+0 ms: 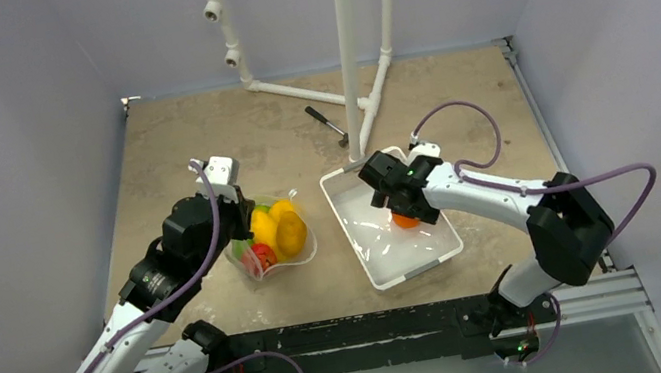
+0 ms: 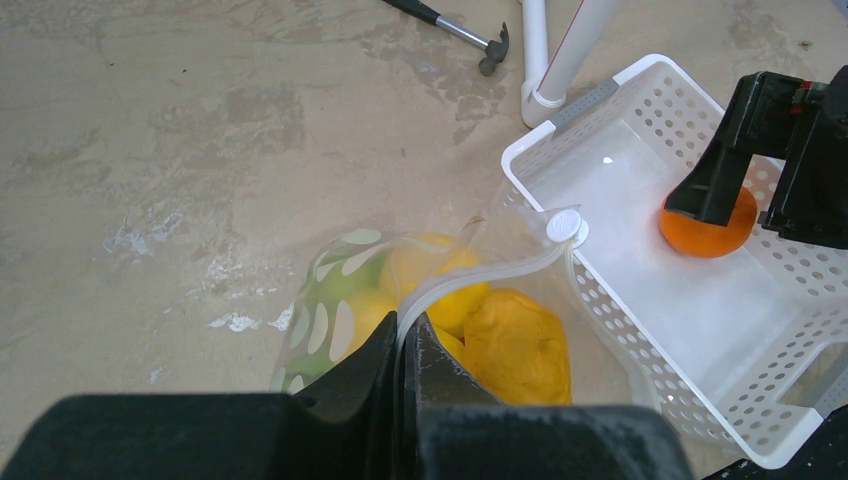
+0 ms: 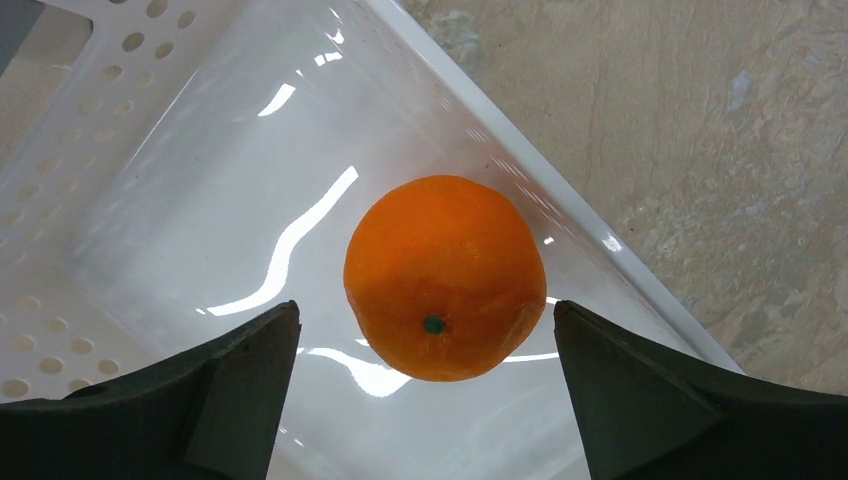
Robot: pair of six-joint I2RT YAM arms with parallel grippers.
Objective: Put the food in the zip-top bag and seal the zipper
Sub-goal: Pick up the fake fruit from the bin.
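the left gripper (image 2: 404, 325) is pinched tight on the zipper (image 2: 480, 275) at the mouth of the zip-top bag (image 1: 278, 246). the bag sits left of the worktop's (image 1: 195, 128) middle, just beside the white tray's (image 1: 419, 270) left wall, with yellow, green and red fruit (image 1: 278, 231) inside. the right gripper (image 3: 425, 330) hangs wide open in the tray, a finger on either side of the orange (image 3: 445, 275) without touching it. the orange lies close to one tray wall.
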